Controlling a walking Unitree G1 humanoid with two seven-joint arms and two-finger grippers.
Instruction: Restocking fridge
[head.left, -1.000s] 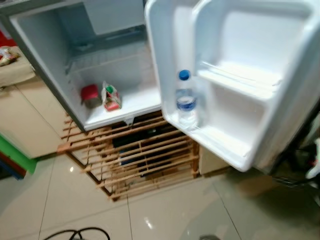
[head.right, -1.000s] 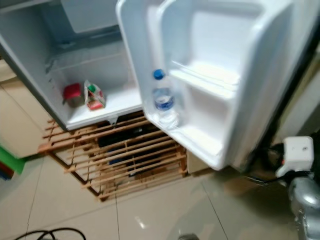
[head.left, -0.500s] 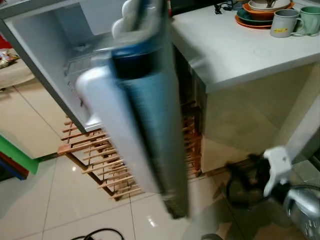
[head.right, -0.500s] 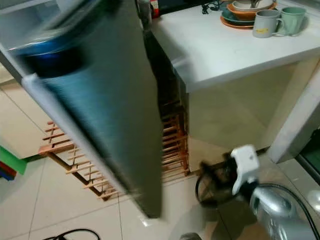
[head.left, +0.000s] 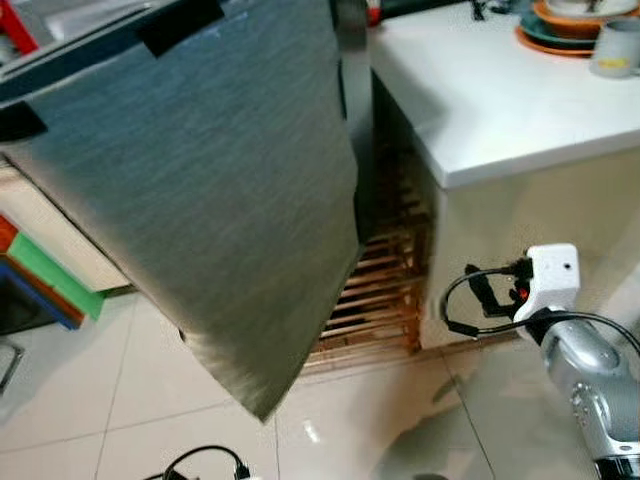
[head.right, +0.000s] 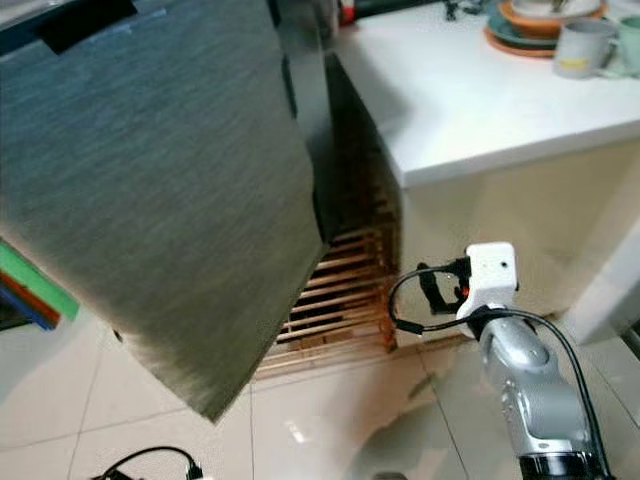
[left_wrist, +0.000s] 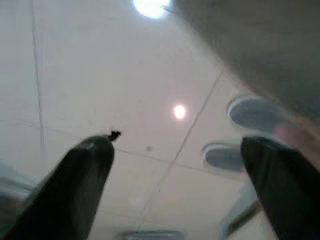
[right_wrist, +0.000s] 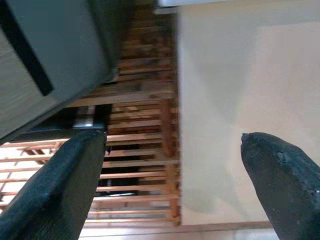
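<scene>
The small fridge's door (head.left: 200, 190) shows its grey brushed outer face and covers the whole inside; it is about half open. My right arm (head.left: 585, 370) reaches forward at the lower right, its white wrist box (head.right: 490, 275) to the right of the door's lower corner, apart from it. My right gripper (right_wrist: 172, 137) is open with nothing between its fingers and looks at the fridge's lower corner (right_wrist: 55, 55). My left gripper (left_wrist: 177, 142) is open over the tiled floor.
A wooden slatted rack (head.left: 375, 300) stands under the fridge. To the right is a white counter (head.left: 490, 90) with stacked dishes (head.left: 565, 25) and a mug (head.right: 580, 45). A black cable (head.left: 200, 462) lies on the floor. Coloured boards (head.left: 45, 280) lean at the left.
The fridge door has swung from wide open to about half open, hiding the water bottle and the shelves. My right arm has come further into view.
</scene>
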